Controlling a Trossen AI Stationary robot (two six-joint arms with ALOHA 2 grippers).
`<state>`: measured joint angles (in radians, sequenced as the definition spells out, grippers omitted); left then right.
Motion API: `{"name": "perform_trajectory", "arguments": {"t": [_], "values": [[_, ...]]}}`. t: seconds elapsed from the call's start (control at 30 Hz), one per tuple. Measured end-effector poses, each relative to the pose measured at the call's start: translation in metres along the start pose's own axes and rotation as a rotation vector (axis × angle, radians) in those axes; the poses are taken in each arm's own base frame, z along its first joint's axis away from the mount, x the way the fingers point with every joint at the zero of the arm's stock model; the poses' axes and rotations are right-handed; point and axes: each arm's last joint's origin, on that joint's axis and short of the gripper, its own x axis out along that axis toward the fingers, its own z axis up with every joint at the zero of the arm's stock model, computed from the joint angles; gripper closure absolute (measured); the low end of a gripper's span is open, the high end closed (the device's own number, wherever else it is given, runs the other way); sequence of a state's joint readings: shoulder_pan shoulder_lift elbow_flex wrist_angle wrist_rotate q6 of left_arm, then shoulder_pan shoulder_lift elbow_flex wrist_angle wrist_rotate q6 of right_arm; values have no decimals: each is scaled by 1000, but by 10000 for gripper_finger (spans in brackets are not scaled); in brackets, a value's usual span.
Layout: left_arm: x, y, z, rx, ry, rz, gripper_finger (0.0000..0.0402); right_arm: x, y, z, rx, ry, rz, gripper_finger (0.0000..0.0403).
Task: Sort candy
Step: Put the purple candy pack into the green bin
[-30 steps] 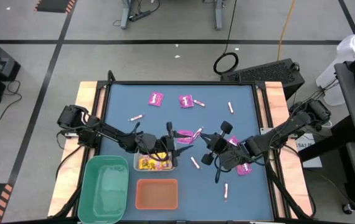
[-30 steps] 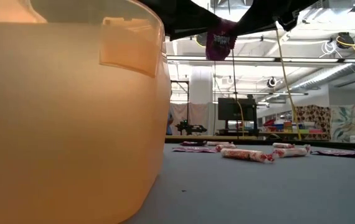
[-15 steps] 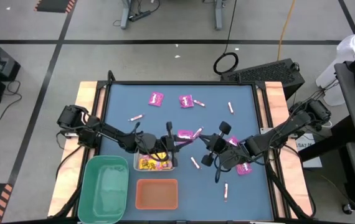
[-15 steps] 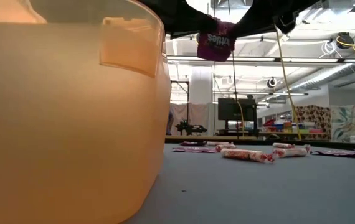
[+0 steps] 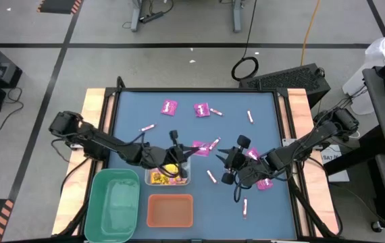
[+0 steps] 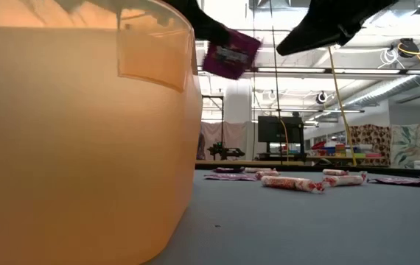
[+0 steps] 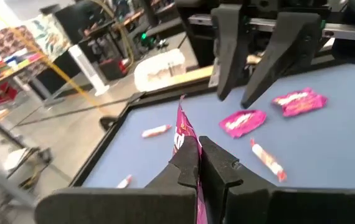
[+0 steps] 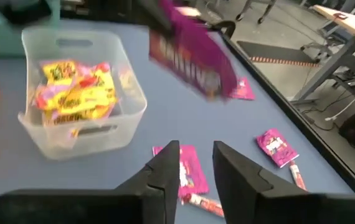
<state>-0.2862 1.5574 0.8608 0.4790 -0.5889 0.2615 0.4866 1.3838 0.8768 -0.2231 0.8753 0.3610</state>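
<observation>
From the low view I lose most of the worktop behind the orange bin [image 6: 77, 132], whose translucent plastic wall fills the picture's left half; only a few sticks [image 6: 292, 183] and flat magenta packets show toward the far edge. From above, the left claw [image 5: 176, 150] partly covers what it carries, so I read the grip from its wrist camera: its fingers [image 7: 187, 163] are pinched tight on a magenta packet [image 7: 184, 134], seen edge-on there, a thin glossy foil square standing on its edge with its long axis upright. In the low view the same packet [image 6: 230, 54] hangs in the air, tilted. It sits above the worktop's middle, just beyond the clear bin [image 5: 167, 175].

The clear bin [image 8: 81, 99] is a thin see-through tub holding crinkly yellow packets [image 8: 78, 93]. The green bin [image 5: 113, 202] stands at the near left corner.

The right claw [image 5: 229, 162] holds nothing, its dark fingers [image 8: 165, 171] standing a little apart, just right of centre. Below it more magenta packets [image 8: 189, 171] lie flat; printing on the lifted one is blurred in this view.
</observation>
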Motion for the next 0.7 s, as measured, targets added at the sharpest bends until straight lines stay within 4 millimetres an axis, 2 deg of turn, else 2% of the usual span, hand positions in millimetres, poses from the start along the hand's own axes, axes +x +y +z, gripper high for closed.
{"name": "perform_trajectory", "arguments": {"t": [0.3,0.57,0.7], "values": [[-62,13,20,-139,119,2,395,0,-1,-10,-54,88,42,303],[-115,16,34,-377,115,-73,394,3,-4,-26,-96,116,27,302],[-137,18,39,-421,103,-128,394,4,-4,-27,-119,117,23,302]]}}
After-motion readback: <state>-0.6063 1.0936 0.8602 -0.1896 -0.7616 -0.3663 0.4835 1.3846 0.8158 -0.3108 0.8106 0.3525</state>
